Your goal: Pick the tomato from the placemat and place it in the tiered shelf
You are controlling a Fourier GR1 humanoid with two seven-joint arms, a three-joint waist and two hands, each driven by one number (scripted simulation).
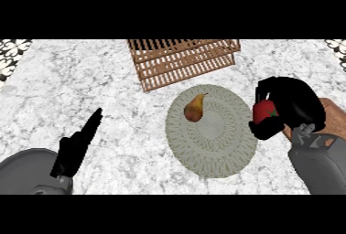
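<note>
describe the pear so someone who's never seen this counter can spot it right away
Find the round woven placemat in the middle of the marble counter, just below the wooden tiered shelf. The pear lies on the mat's upper left part. It is yellow-brown with a narrow stem end, unlike the red tomato held in the right hand beside the mat.

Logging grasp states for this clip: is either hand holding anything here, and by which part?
The right hand holds the tomato, fingers curled round its body. The left hand is open and holds nothing.
</note>
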